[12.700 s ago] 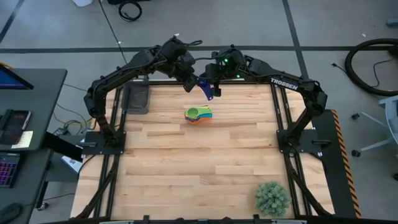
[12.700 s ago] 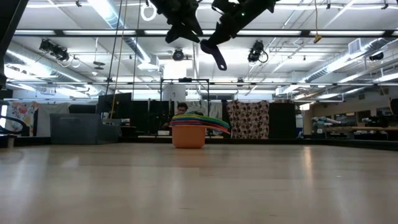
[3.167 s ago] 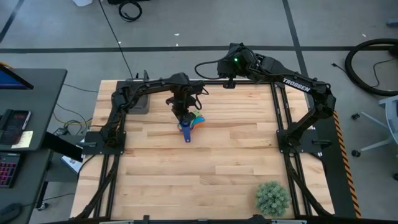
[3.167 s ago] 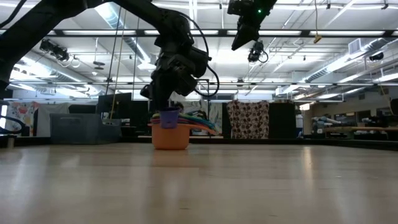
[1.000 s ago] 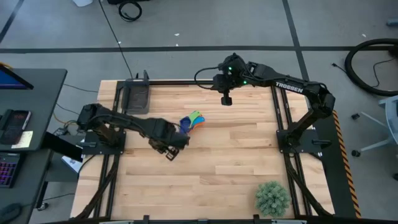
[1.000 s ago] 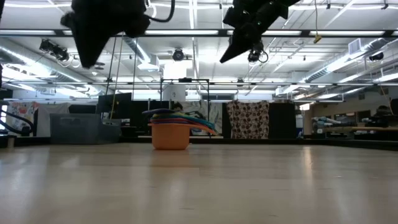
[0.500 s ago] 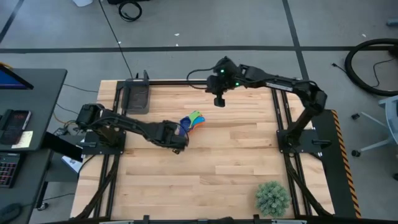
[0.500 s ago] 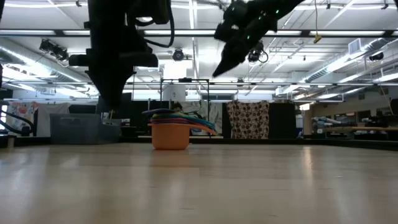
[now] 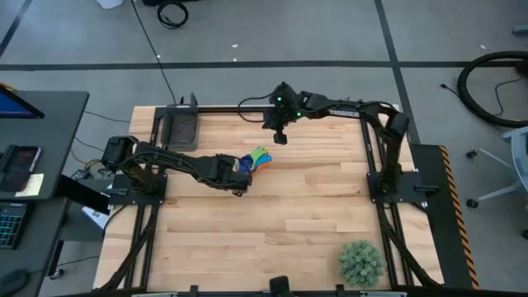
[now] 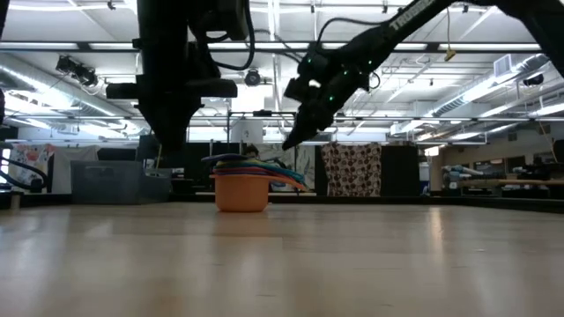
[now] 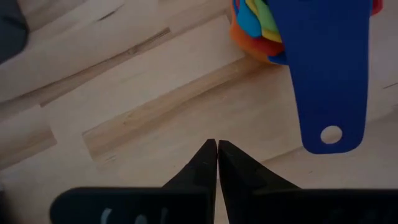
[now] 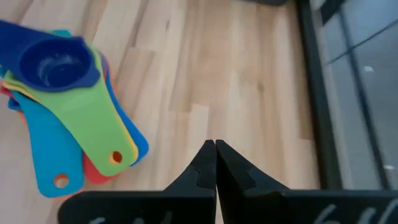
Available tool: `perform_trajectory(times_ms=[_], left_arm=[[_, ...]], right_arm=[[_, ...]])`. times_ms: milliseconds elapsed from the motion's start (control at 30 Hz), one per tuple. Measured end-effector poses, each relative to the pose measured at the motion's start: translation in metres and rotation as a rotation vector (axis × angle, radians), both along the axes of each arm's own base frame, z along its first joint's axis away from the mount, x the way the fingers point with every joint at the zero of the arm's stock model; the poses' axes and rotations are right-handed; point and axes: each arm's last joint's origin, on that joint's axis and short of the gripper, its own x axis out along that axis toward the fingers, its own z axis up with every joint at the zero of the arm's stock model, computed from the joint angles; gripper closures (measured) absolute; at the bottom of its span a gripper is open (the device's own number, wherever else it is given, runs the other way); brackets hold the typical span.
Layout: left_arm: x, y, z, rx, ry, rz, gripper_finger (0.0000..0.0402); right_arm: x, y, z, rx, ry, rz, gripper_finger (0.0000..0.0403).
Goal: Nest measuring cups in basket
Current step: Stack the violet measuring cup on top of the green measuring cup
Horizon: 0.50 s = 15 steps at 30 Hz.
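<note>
Cups (image 9: 257, 158) are sitting nested in one stack on the table (image 9: 272, 223), toward its far middle, not in the basket (image 9: 181, 130), which is lying well apart at the far left corner. In the low view the orange cup (image 10: 241, 193) is forming the base of the stack, with the other rims layered on top. From the right wrist view the dark blue cup (image 12: 56, 62) is sitting uppermost, and the green (image 12: 93, 127), yellow, light blue (image 12: 46, 158) and red handles are fanning out beneath it. The left wrist view is showing the dark blue handle (image 11: 326, 93) pointing away from the stack, a hole near its end.

Left gripper (image 9: 239, 183) is hanging just beside the stack on its near-left side, fingers (image 11: 202, 163) pressed together and holding nothing. Right gripper (image 9: 280, 137) is hovering near the stack on its far side, above the table's far edge, fingers (image 12: 205, 162) also closed and empty.

A plant ball (image 9: 361, 262) is resting at the near right corner.
</note>
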Motion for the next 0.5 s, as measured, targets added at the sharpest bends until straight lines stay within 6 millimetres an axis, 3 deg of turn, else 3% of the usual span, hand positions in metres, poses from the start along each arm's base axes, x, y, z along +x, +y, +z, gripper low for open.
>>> perform_trajectory(times_ms=[200, 500], left_arm=[[0.001, 0.000, 0.000, -0.009, -0.006, 0.000, 0.0382], [0.002, -0.001, -0.014, -0.029, -0.055, -0.003, 0.0389]], right_arm=[[0.010, 0.001, -0.022, 0.029, 0.012, 0.076, 0.0402], [0.010, 0.001, -0.022, 0.050, -0.016, 0.119, 0.0402]])
